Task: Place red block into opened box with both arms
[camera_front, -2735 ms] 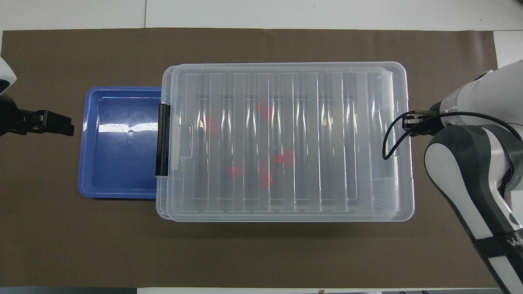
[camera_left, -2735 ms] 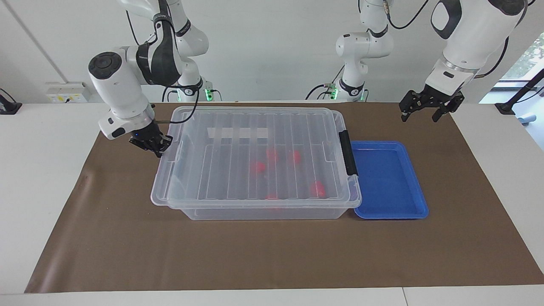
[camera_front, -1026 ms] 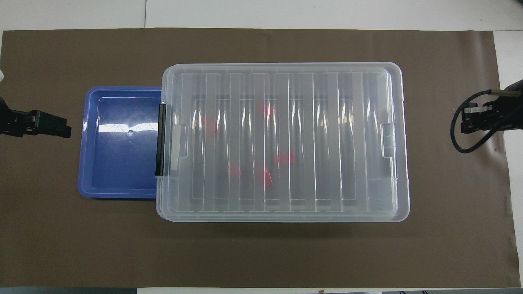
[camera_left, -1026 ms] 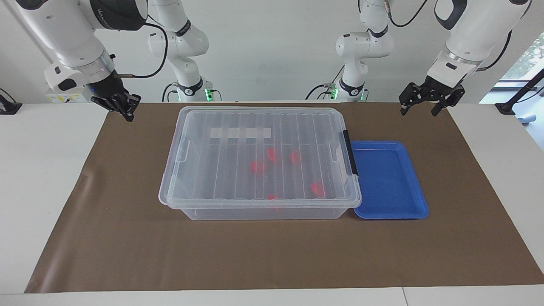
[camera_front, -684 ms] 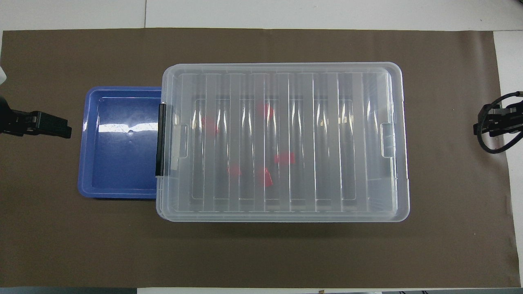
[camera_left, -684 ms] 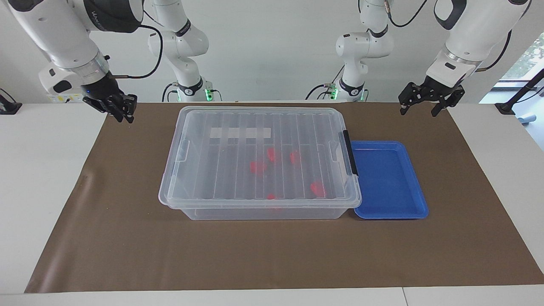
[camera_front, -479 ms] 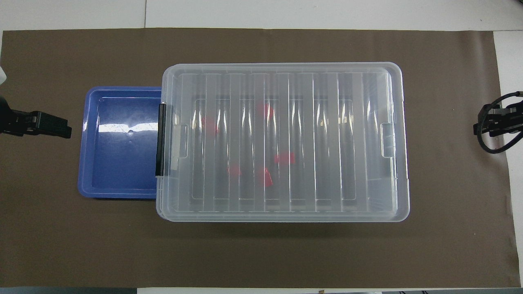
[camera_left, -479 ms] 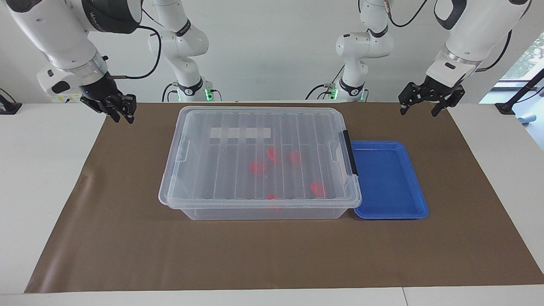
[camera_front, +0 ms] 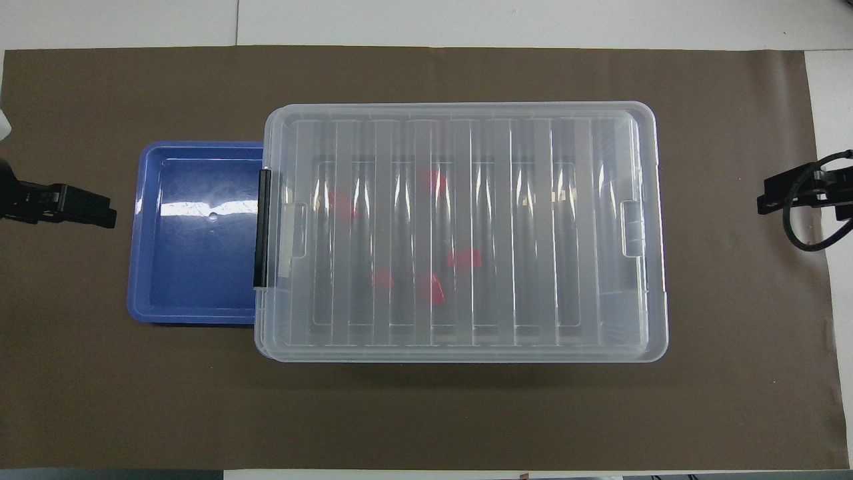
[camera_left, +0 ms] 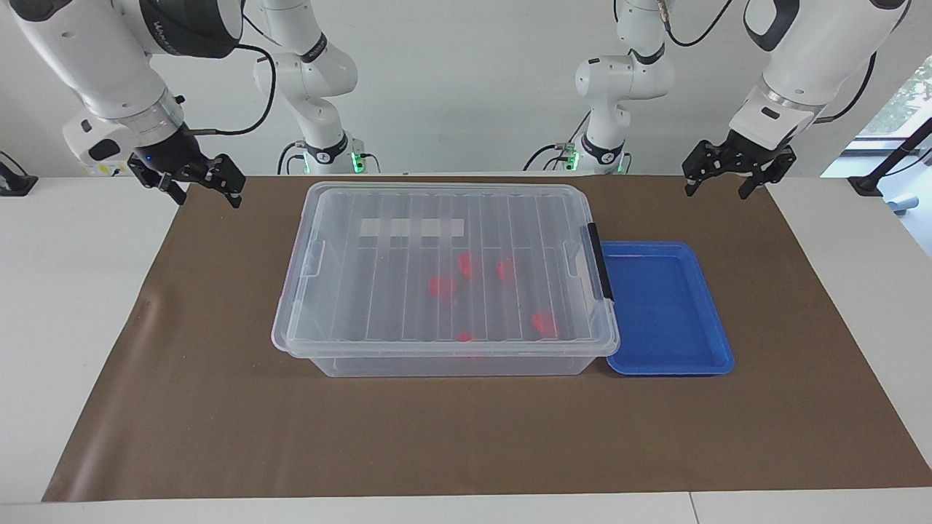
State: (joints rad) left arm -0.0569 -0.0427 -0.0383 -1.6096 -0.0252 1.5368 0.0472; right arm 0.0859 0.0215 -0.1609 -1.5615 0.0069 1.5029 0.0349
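The box (camera_left: 378, 366) is a clear bin in the middle of the brown mat, and its ribbed lid (camera_left: 408, 218) lies flat on it. Several red blocks (camera_left: 440, 285) show through the lid on the box floor, also visible in the overhead view (camera_front: 464, 258). My right gripper (camera_left: 206, 198) hangs open and empty over the mat's edge, off the box's end toward the right arm's side. My left gripper (camera_left: 716, 191) hangs open and empty over the mat's side edge, up above the blue tray's end of the table.
A shallow blue tray (camera_left: 662, 306) with nothing in it sits against the box's black-latch end (camera_left: 601, 262), toward the left arm's end of the table. The brown mat (camera_left: 466, 437) covers most of the white table.
The right gripper has left the box's end, risen toward the mat's edge and opened its fingers. The lid has settled flat. The left arm has stayed put.
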